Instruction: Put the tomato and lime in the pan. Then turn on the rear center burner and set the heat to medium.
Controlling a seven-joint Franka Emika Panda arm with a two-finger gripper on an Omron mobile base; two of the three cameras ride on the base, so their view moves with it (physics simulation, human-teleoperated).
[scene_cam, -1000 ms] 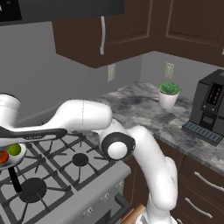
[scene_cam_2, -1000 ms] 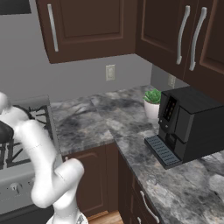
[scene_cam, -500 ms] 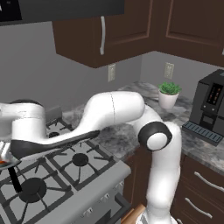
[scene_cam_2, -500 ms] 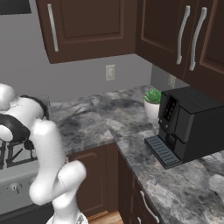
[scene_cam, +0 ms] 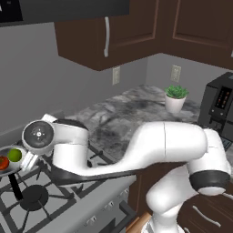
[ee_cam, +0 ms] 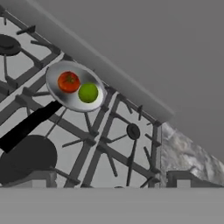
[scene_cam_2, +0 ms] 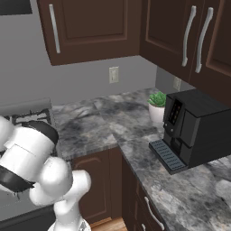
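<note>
The silver pan (ee_cam: 65, 101) stands on the black grates at the back of the stove's middle column, so the rear center burner is hidden under it. In the pan the tomato (ee_cam: 68, 82) and the lime (ee_cam: 88, 92) lie side by side. They show again at the far left: tomato (scene_cam: 3, 163), lime (scene_cam: 14, 154), pan (scene_cam: 18, 167). The pan's black handle (ee_cam: 28, 124) points at the front-middle burner disc (ee_cam: 26, 159). My gripper (ee_cam: 107, 179) hangs open above the grates, beside and clear of the pan, with nothing between its fingertips (ee_cam: 38, 178).
A small burner (ee_cam: 133, 130) lies right of the pan and another (ee_cam: 6, 43) left of it. Marble counter (scene_cam_2: 99, 122) runs right of the stove, with a potted plant (scene_cam_2: 157, 104) and a black coffee machine (scene_cam_2: 194, 131). My arm (scene_cam: 159, 145) stretches low across the stove front.
The arm has swung and refolded, its elbow moving right and forward. The hand has shifted a little to the right beside the pan. Tomato and lime have stayed in the pan.
</note>
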